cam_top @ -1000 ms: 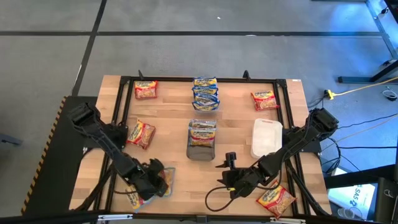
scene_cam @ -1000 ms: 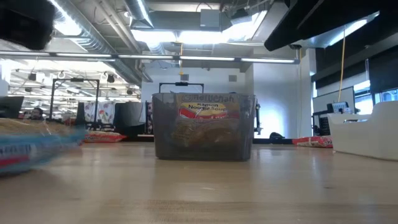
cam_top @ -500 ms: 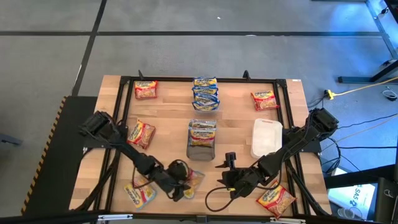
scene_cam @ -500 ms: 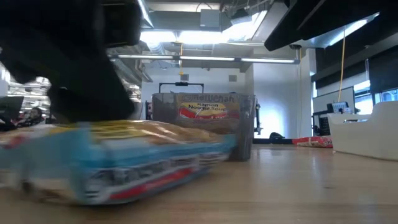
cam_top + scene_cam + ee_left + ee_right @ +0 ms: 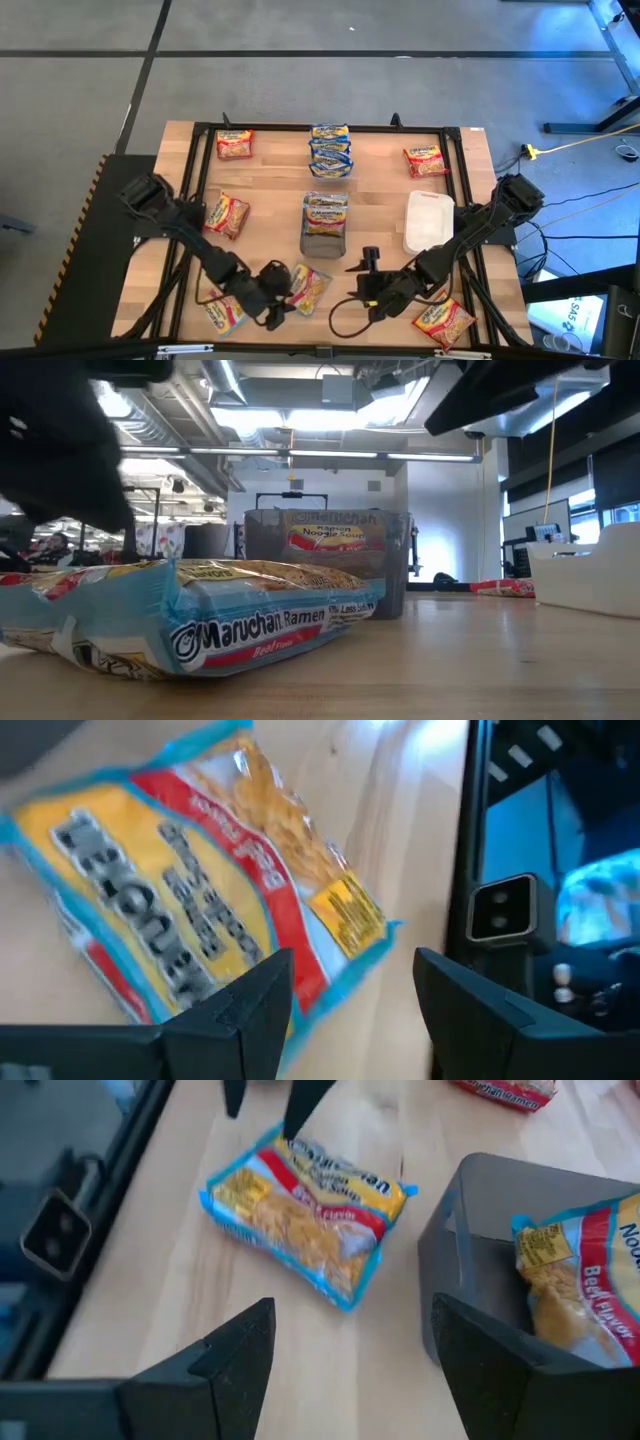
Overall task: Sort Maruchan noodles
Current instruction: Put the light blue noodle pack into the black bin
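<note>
1. From above, the left gripper point(image 5: 276, 297) sits low at the near edge of the table point(image 5: 270, 190), its fingers spread and holding nothing. The blue-edged packet point(image 5: 309, 289) lies flat on the wood just past its fingertips, toward the right arm.
2. The left wrist view fills in the detail: both dark fingers point(image 5: 245, 1010) stand apart with bare wood between them. The blue-edged packet point(image 5: 190, 910) lies just ahead of the fingertips, free of both.
3. The right wrist view shows the same packet point(image 5: 305, 1210) from the other side, lying ahead of the right gripper's open, empty fingers point(image 5: 225, 1360). The dark mesh basket point(image 5: 500, 1250) is beside one finger, with a beef-flavour packet point(image 5: 585, 1270) inside.
4. The low view also lets the label be read: the blue-edged packet point(image 5: 215, 620) rests flat on the table in front of the dark mesh basket point(image 5: 328, 563).
5. The high view shows the rest: a red-edged packet point(image 5: 225, 315) just behind the left gripper, a stack of blue packets point(image 5: 330, 150) at the far edge, the clear plastic tub point(image 5: 428, 222) and the right gripper point(image 5: 368, 293), which hangs near the near edge.
6. One second earlier the left gripper was over toward the table's left side with the blue-edged packet in its fingers. Half a second ago it was carrying it toward the middle. Now the packet is set down and let go. The right gripper has not moved.
</note>
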